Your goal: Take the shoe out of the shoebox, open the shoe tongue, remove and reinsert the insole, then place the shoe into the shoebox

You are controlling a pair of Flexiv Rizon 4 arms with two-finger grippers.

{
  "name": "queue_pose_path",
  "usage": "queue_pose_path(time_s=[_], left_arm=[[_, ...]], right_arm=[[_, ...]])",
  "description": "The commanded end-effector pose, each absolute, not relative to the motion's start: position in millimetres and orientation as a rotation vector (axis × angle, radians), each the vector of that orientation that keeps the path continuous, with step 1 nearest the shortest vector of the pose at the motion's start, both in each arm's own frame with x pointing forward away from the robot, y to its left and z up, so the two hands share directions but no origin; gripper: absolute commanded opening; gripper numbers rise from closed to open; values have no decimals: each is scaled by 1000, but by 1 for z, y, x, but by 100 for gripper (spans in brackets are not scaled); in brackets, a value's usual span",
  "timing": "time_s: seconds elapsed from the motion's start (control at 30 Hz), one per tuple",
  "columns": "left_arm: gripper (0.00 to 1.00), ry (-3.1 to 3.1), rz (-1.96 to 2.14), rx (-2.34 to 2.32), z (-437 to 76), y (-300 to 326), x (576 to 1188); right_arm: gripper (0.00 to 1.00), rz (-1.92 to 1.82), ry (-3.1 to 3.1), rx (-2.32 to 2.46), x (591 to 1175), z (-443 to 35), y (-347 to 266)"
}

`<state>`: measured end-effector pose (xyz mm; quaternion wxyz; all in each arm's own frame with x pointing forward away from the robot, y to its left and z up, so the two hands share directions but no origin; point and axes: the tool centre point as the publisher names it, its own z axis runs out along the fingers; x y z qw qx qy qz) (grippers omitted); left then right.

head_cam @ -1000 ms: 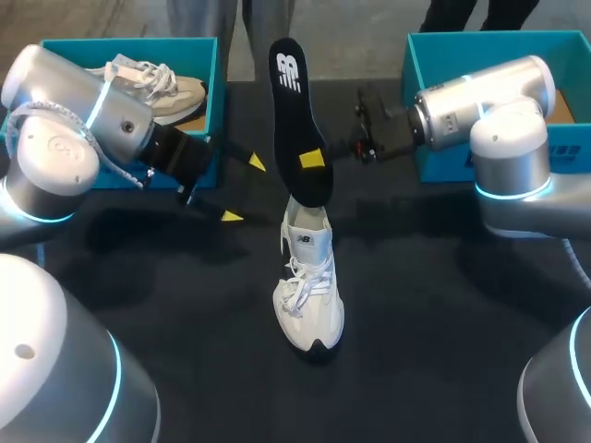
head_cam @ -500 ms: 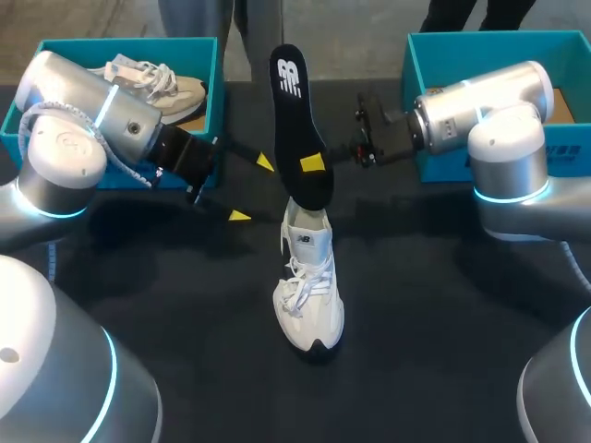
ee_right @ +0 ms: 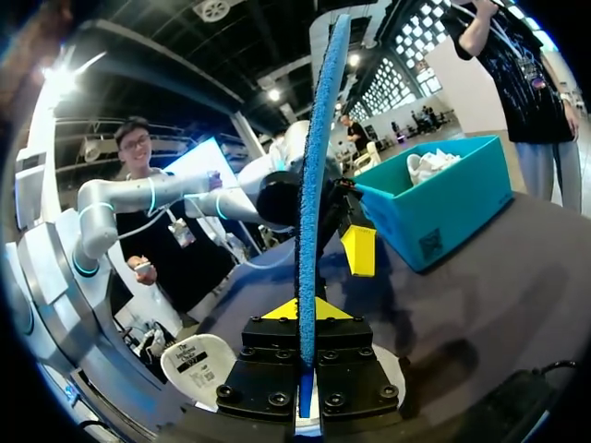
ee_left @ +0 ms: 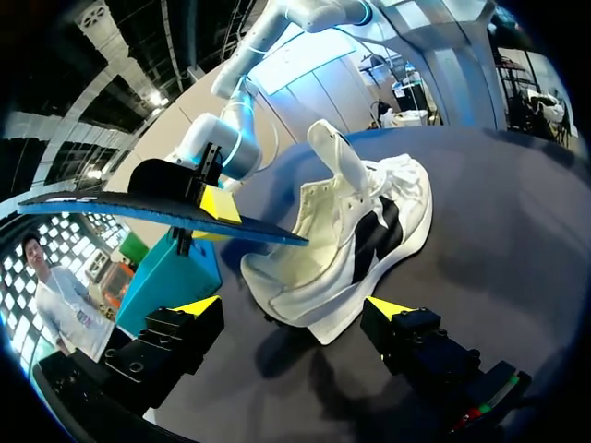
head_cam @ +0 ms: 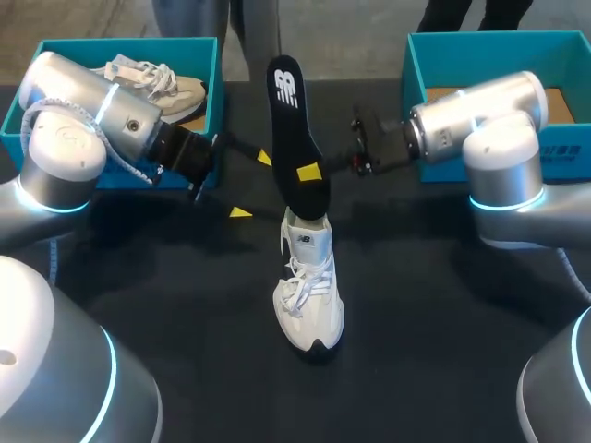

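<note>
Black insole (head_cam: 294,129) pinched upright in right gripper (head_cam: 309,171), lower end at collar of white sneaker (head_cam: 309,295), standing well outside teal shoebox (head_cam: 489,39). Left gripper (head_cam: 251,185) spread, empty, beside sneaker. Reinsertion, boxing judged left to do.

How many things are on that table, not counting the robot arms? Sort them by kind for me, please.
Shoes: 2 (white shoe on the table, beige shoe in the left box)
Teal shoeboxes: 2 (left box, right box)
Insoles: 1 (black insole, upright over the white shoe)
Total: 5
</note>
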<state>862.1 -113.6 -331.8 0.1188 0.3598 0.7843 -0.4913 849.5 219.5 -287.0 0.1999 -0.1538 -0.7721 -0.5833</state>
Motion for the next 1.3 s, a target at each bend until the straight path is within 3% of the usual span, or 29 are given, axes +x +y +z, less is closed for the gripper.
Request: queue_pose_path(time_s=[0.03, 1.3], left_arm=[[100, 2294, -1440, 1053, -333, -113, 860], [100, 2314, -1454, 1067, -342, -108, 862]], right_arm=[[0, -1637, -2152, -425, 849, -295, 227], [0, -1612, -2095, -510, 830, -325, 227]])
